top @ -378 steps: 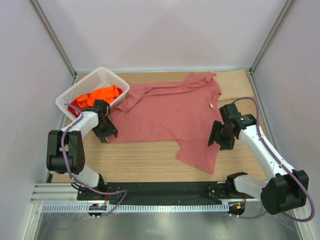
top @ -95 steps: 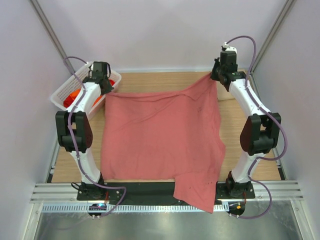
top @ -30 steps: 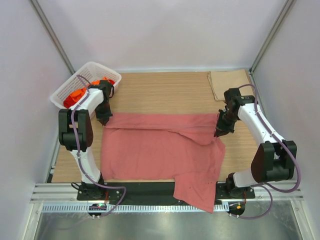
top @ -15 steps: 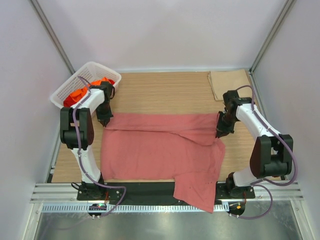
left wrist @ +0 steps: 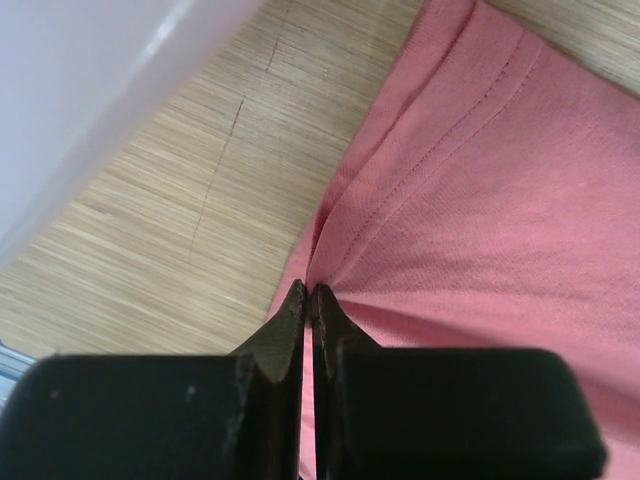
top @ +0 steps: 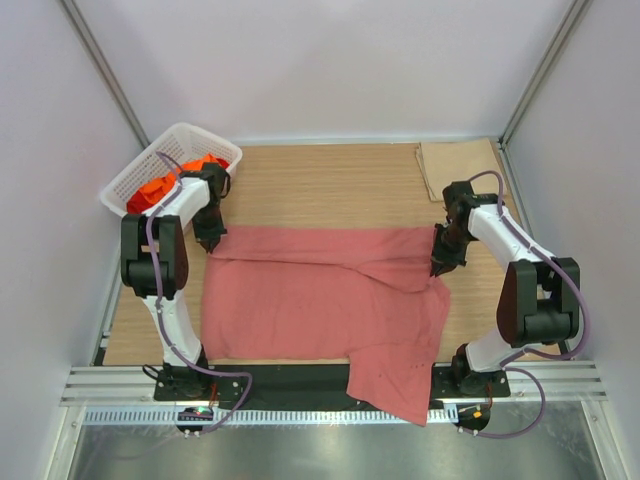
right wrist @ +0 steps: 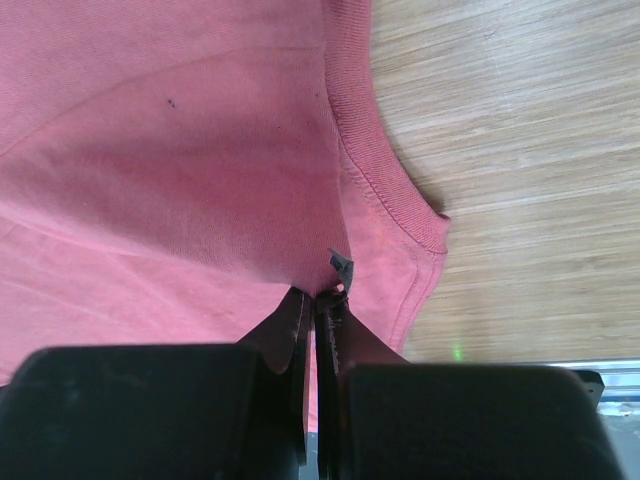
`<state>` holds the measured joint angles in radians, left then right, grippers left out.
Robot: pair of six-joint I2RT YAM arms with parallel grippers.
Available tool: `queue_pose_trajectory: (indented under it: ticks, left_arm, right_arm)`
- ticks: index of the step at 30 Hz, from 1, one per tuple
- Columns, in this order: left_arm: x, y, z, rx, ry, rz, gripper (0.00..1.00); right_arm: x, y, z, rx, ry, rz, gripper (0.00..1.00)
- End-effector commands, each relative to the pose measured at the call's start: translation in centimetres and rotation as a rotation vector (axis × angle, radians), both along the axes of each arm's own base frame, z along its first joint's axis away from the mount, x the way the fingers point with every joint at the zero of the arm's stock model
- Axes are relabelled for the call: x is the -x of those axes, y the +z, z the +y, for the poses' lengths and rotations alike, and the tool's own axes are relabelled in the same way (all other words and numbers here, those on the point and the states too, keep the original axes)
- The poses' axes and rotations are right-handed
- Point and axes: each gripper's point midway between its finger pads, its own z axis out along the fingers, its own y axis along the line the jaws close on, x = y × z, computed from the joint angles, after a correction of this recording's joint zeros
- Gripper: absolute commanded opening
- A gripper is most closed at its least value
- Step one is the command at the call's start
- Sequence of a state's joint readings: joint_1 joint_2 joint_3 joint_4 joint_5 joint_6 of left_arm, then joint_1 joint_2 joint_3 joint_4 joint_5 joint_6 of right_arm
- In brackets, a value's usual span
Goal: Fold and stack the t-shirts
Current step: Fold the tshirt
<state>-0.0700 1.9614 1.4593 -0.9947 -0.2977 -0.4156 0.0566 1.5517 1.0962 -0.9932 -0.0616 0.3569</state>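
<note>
Both of my grippers are pinched shut on the salmon-pink t-shirt [top: 310,300], which lies spread on the wooden table [top: 320,185] on the near side of the white lattice basket [top: 118,195] and runs away from it toward my right arm. My left gripper [top: 210,240] sits just off the basket's near corner, fingers pressed together on the shirt's corner; in the left wrist view the cloth gathers into small creases at the fingertips and a stitched hem runs away from them over bare wood. My right gripper [top: 438,265] is well away from the basket, at the shirt's opposite end, closed on the fabric beside a ribbed band [right wrist: 385,205], with a small dark tab [right wrist: 342,265] sticking up right at the fingertips. Between the two grips, the edge nearest the basket looks like a fold, with a layer doubled over the cloth beneath. One flap [top: 395,385] of the shirt, farthest from the basket, hangs past the table's near edge over the black rail. Bright orange t-shirts [top: 165,187] are bunched inside the basket. Across the table from the basket, in the far corner, lies a flat brown sheet [top: 455,165], apart from the pink shirt.
</note>
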Motion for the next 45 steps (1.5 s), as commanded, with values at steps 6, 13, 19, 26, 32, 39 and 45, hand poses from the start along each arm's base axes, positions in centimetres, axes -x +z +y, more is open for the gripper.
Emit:
queue_pose_trajectory:
  ticks: [6, 13, 19, 26, 32, 39, 45]
  left_arm:
    - [1.4, 1.3, 0.5, -0.014, 0.042, -0.028, 0.00]
    - [2.4, -1.7, 0.5, -0.020, 0.046, 0.064, 0.00]
    - [2.7, -1.9, 0.5, -0.017, 0.052, 0.067, 0.00]
    - [3.6, -2.3, 0.6, -0.022, 0.059, 0.081, 0.00]
    - [3.9, -1.9, 0.6, -0.022, 0.063, 0.080, 0.13]
    - [3.2, 1.0, 0.0, -0.011, 0.065, -0.010, 0.41]
    - [1.9, 3.6, -2.5, 0.047, 0.022, -0.108, 0.43]
  right_arm:
    - [-1.8, 1.9, -0.3, 0.012, 0.008, -0.074, 0.06]
    - [-2.3, 2.1, -0.4, 0.016, 0.010, -0.073, 0.06]
    - [-2.8, 1.6, -0.1, -0.002, 0.002, -0.062, 0.06]
    - [-2.6, 1.1, -0.2, -0.004, 0.005, -0.051, 0.06]
    - [-4.3, 1.5, -0.1, -0.023, -0.023, -0.071, 0.06]
    - [-7.6, 0.3, 0.6, -0.090, -0.087, -0.053, 0.08]
    - [-12.5, -0.2, -0.5, -0.133, -0.164, -0.072, 0.08]
